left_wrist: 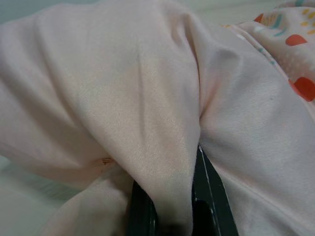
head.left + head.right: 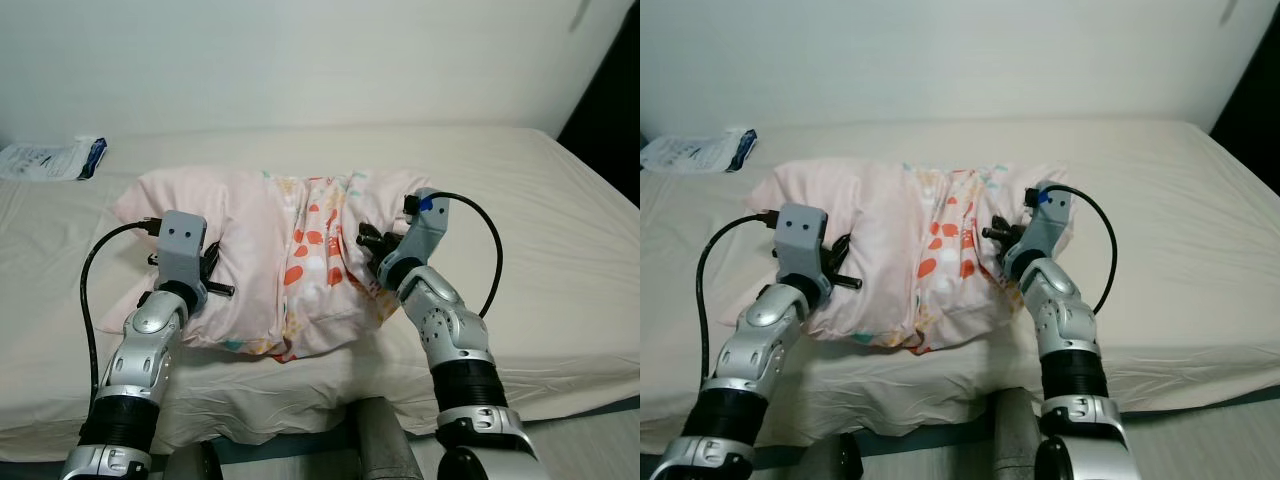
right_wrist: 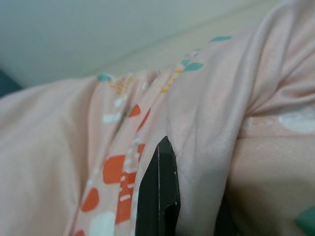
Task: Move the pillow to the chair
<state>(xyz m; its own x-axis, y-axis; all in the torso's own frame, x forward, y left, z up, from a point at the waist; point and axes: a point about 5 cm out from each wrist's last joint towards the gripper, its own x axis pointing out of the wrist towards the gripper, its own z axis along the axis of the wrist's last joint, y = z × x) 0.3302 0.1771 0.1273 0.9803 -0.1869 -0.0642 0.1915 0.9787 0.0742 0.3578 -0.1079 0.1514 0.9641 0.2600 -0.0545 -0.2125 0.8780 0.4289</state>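
- The pillow [image 2: 270, 260] lies on the bed [image 2: 560, 230], near its front edge; no chair is in sight from here.
- The left gripper [image 2: 205, 268] is at the pillow's left end, clenched on a fold of pink fabric; in the left wrist view the cloth is pinched between the two black fingers [image 1: 209, 196].
- The right gripper [image 2: 372, 250] is at the pillow's right end, beside the orange-spotted band; its fingers [image 3: 157, 196] are likewise closed on a ridge of cover.
- Risk: both grips hold loose cover, not filling, so on lifting the case may stretch and slip free.
- Risk: the pillow may sag between the grippers and drag on the sheet.
- Risk: uneven lifting could pull one fold out.
- A white packet [image 2: 50, 158] lies beyond the pillow's far left corner, well apart.
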